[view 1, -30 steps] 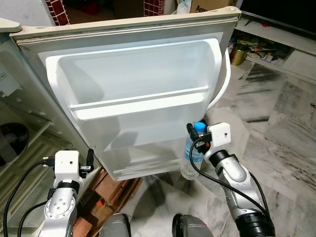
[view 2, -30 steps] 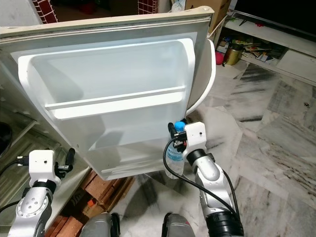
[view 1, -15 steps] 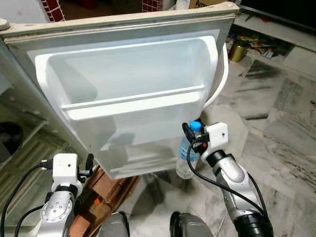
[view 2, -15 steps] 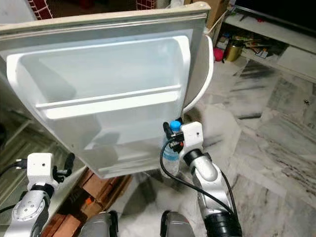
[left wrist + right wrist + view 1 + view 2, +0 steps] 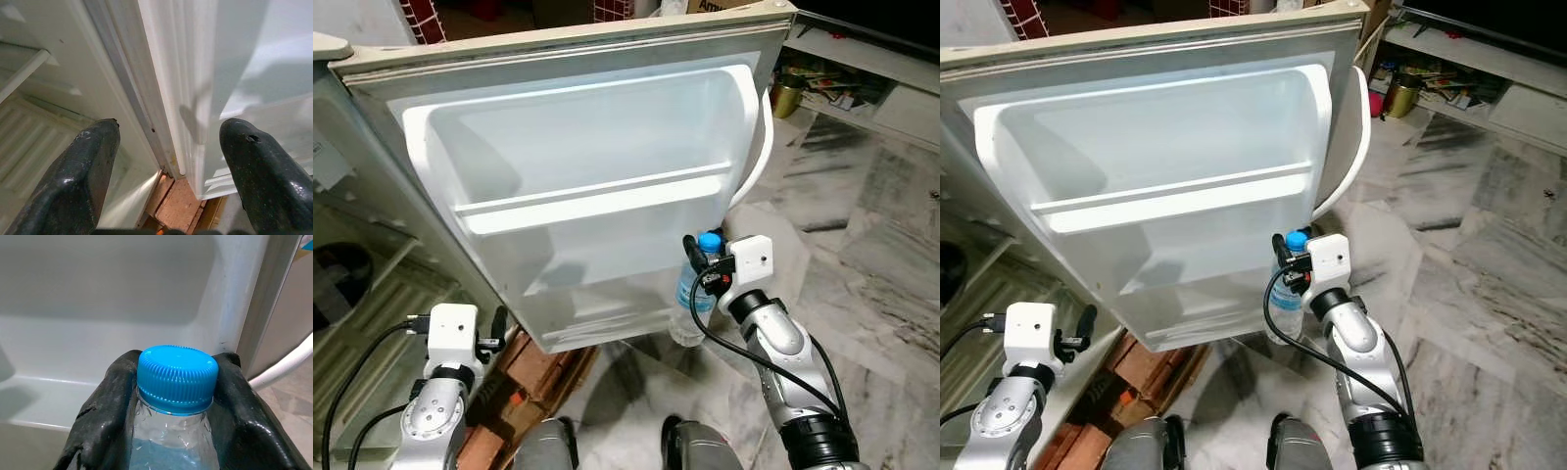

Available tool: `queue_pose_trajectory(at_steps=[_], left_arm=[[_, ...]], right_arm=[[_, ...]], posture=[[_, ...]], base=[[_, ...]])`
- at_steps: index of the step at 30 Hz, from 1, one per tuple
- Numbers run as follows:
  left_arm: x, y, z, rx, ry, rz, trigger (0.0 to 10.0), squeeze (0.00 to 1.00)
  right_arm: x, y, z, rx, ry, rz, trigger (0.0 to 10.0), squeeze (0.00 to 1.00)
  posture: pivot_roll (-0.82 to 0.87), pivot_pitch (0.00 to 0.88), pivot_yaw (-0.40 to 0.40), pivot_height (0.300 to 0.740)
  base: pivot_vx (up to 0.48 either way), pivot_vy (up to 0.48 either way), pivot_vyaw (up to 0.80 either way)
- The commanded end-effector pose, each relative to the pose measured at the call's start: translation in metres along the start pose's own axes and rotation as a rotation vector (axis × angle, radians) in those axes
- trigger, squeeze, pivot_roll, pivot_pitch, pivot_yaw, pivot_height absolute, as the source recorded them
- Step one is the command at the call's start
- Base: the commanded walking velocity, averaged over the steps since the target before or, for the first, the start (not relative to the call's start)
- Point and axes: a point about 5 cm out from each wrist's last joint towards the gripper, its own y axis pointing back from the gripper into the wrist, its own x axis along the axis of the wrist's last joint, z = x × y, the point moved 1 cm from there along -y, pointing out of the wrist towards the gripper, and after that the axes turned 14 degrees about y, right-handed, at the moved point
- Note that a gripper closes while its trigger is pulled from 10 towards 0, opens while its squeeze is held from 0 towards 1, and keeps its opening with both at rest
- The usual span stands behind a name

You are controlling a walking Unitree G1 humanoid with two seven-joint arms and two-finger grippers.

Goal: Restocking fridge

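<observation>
The head views are bright and mostly sharp, with even light from above — the white plastic inner liner of the open fridge door [image 5: 587, 186] is almost washed out, with soft grey shadows in its corners. The grey marble floor [image 5: 871, 245] shows a dull sheen. The wrist views are dimmer, and the near black fingers [image 5: 83, 171] are mostly in focus.
</observation>
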Motion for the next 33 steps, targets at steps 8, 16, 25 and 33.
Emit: queue_pose_trajectory(at_steps=[8, 16, 25, 33], left_arm=[[0.002, 0.002, 0.006, -0.019, -0.027, 0.020, 10.0, 0.00], [0.003, 0.001, 0.009, -0.021, -0.022, 0.022, 10.0, 0.00], [0.004, -0.003, 0.011, -0.018, -0.022, 0.025, 10.0, 0.00], [0.004, -0.005, 0.009, 0.007, -0.029, 0.031, 10.0, 0.00]], right_arm=[[0.013, -0.002, -0.004, 0.004, -0.015, 0.062, 10.0, 0.00], [0.017, 0.008, -0.022, 0.118, -0.102, 0.061, 10.0, 0.00], [0.016, 0.010, -0.025, 0.150, -0.090, 0.053, 10.0, 0.00], [0.018, 0.009, -0.025, 0.158, -0.074, 0.055, 10.0, 0.00]], posture=[[0.11, 0.142, -0.003, 0.740], [0.10, 0.136, -0.010, 0.740], [0.10, 0.137, -0.010, 0.715], [0.10, 0.142, -0.010, 0.705]], base=[[0.000, 0.000, 0.00], [0.000, 0.000, 0.00], [0.000, 0.000, 0.00], [0.000, 0.000, 0.00]])
